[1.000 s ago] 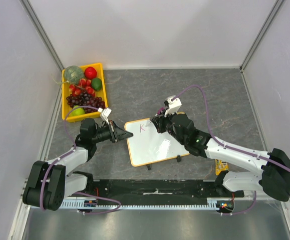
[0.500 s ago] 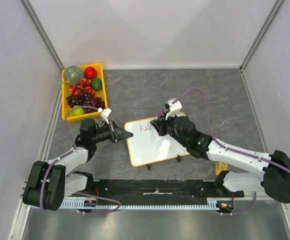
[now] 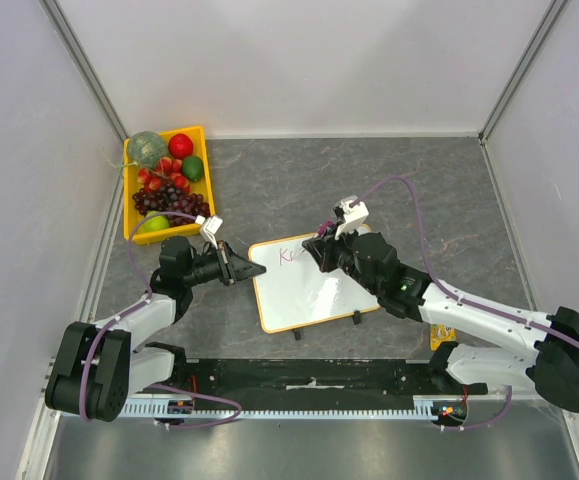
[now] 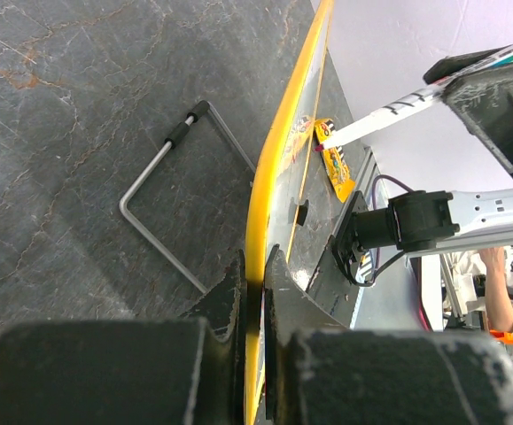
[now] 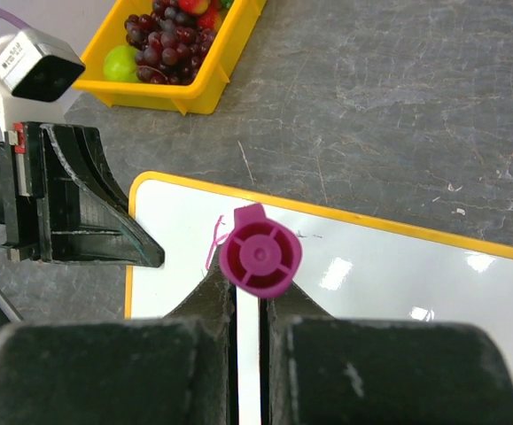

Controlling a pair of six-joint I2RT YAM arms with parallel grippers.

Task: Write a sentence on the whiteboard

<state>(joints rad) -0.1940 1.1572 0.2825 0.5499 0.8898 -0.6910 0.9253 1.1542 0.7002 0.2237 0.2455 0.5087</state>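
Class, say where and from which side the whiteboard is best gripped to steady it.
Grip the whiteboard by its thin left-edge frame, coming from the left, as the left tool does: the thin rim fits between closed fingers and leaves the writing face free.

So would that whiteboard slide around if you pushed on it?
Probably yes. The whiteboard looks thin and stands propped up on a wire stand on a smooth-looking table, so a push from the marker could slide it; that may be why the left hand pinches its edge. It also seems stiff, not floppy: its orange frame runs straight in the left wrist view.
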